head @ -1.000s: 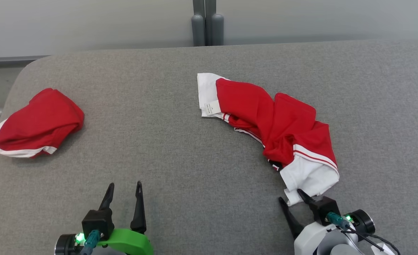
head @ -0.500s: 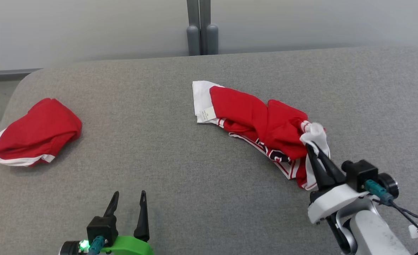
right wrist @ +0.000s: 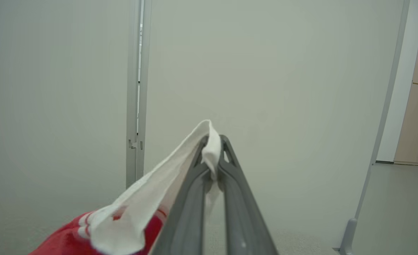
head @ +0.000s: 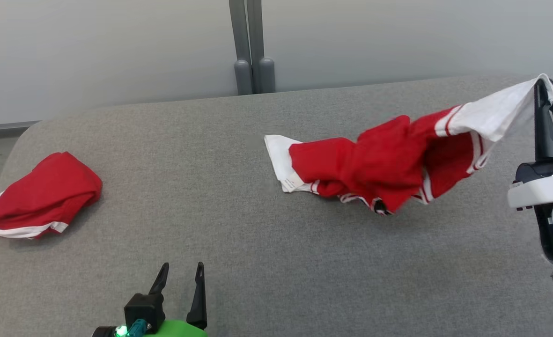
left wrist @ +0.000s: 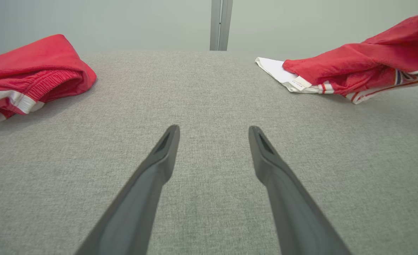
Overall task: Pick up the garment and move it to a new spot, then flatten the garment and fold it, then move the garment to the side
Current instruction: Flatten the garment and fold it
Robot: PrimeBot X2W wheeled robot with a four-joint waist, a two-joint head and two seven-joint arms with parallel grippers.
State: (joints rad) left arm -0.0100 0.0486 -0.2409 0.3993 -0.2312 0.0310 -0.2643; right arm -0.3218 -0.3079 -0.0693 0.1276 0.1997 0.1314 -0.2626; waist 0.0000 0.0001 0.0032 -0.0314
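The garment (head: 388,159) is red with white trim and stripes. One white end is raised off the grey padded table (head: 257,243); the other white end still rests on it. My right gripper (head: 545,86) is shut on the raised white hem at the far right, fingers pointing up. In the right wrist view the white cloth (right wrist: 124,219) is pinched between the tips of that gripper (right wrist: 212,141). My left gripper (head: 181,271) stands open low over the table's near edge, holding nothing; the left wrist view shows it (left wrist: 212,131) with the garment (left wrist: 354,60) far to its right.
A second red garment (head: 42,194) with a white band lies bunched at the table's left edge, also at the left (left wrist: 35,67) in the left wrist view. A grey post (head: 250,47) stands against the pale wall behind the table.
My right gripper shut on the garment's near white hem, then lifted it up and away to the right, stretching the cloth. The camera has tilted. The left gripper has stayed open.
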